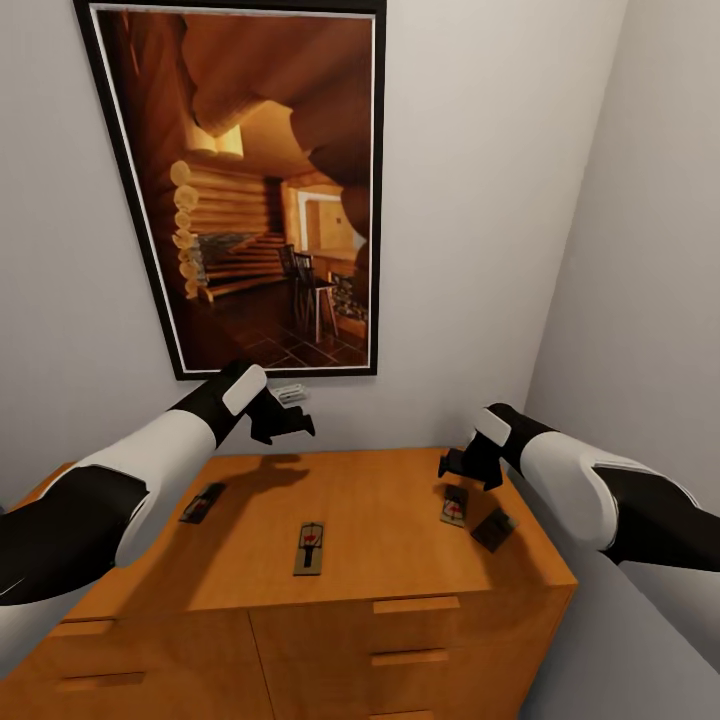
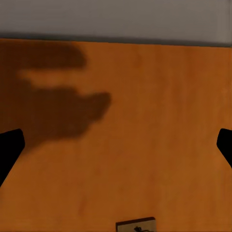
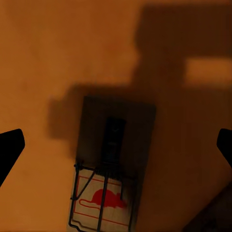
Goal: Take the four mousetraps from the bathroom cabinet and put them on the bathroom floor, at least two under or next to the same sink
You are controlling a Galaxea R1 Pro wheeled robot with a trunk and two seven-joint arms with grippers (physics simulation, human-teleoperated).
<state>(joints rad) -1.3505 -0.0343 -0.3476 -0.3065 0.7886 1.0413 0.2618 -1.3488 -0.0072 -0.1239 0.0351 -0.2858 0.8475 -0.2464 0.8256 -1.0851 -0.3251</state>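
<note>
Four mousetraps sit on the cabinet (image 1: 400,520) surface. The right gripper (image 1: 462,464) hangs spread wide and empty above one mousetrap (image 1: 454,506); the left gripper (image 1: 290,425), likewise wide and empty, hovers near the wall. These look light, stiff and thin, so I'd pinch the board's long edges, clear of the wire. The right wrist view reveals the red mouse print (image 3: 105,199); the head view shows the others.

No words, brand names or numbers can be read anywhere. The only sign is a red mouse silhouette printed on the mousetrap (image 3: 108,179), at its six-o'clock end.
</note>
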